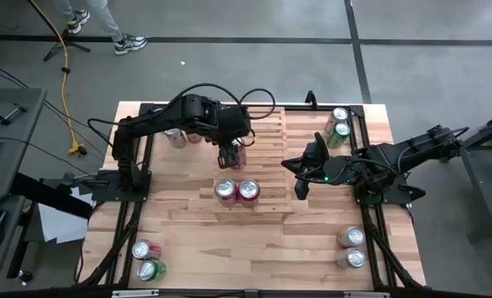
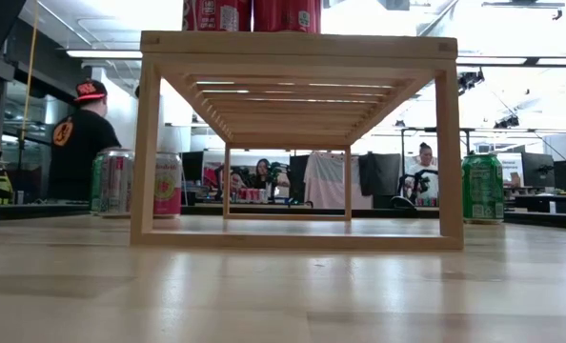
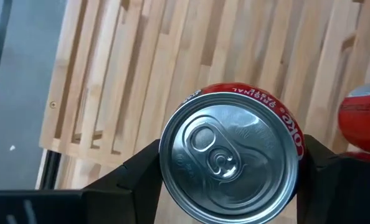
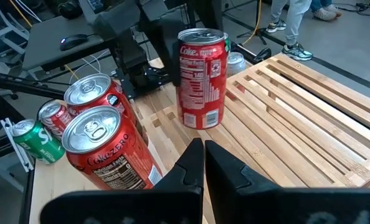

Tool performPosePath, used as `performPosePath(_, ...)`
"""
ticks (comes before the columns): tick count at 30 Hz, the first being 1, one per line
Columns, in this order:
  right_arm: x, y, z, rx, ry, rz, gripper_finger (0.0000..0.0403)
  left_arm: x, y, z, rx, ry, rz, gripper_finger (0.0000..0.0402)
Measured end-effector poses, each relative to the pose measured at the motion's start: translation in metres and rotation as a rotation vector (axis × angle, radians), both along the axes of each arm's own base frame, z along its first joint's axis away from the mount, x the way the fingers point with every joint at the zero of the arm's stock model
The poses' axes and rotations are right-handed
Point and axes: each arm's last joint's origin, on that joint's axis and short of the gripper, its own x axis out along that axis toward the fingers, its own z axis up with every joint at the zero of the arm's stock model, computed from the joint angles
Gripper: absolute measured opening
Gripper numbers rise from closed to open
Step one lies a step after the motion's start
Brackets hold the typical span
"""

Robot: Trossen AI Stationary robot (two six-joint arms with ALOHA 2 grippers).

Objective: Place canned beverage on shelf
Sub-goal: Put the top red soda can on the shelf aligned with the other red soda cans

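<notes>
Nearest to the front edge of the table stand two small groups of cans, one at each corner. They are round metal tubes with shiny silver tops.

A little farther in, two red cans stand side by side on the front end of the shelf. The shelf is a pale wood rack made of long, flat slats with gaps between them.

Just behind those two, the left gripper holds a red can between its two dark fingers, one on each side. The can stands straight up over the slats, its long way pointing up and down, with the silver top and pull tab facing up. From the right wrist view its smooth red side with white writing shows, and its bottom looks to be on the slats or just above them; I cannot tell which.

The right gripper waits by the right side of the shelf with its fingers pressed together, holding nothing.

Farthest back, more cans stand on the table near the back corners of the shelf.
</notes>
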Motion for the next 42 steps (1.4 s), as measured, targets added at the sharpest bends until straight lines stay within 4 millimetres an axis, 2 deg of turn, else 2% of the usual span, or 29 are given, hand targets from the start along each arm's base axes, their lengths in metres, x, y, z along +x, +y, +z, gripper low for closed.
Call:
performPosePath(10,0.000,0.000,0.000,0.000,0.000,0.000,0.0000,0.000,0.000,0.000,-0.010,-0.003,-0.023,0.0230)
performPosePath(20,0.000,0.000,0.000,0.000,0.000,0.000,0.0000,0.000,-0.001,0.004,-0.042,-0.038,-0.047,0.0237)
performPosePath(26,0.000,0.000,0.000,0.000,0.001,0.000,0.0000,-0.027,0.006,0.030,-0.045,-0.133,0.019,0.0233)
performPosePath(31,0.000,0.000,0.000,0.000,0.001,0.000,0.0000,-0.061,0.007,0.060,-0.045,-0.270,0.069,0.0225)
performPosePath(34,0.000,0.000,0.000,0.000,0.001,0.000,0.0000,-0.081,0.004,0.074,-0.007,-0.324,0.054,0.0211)
performPosePath(37,0.000,0.000,0.000,0.001,0.000,0.000,0.0000,-0.096,0.001,0.080,0.051,-0.355,0.095,0.0182)
performPosePath(40,0.000,0.000,0.000,0.001,0.000,0.000,0.0000,-0.107,-0.002,0.077,0.103,-0.382,0.145,0.0130)
performPosePath(42,0.000,0.000,0.000,0.001,0.000,0.001,0.0000,-0.110,-0.005,0.067,0.111,-0.386,0.166,0.0083)
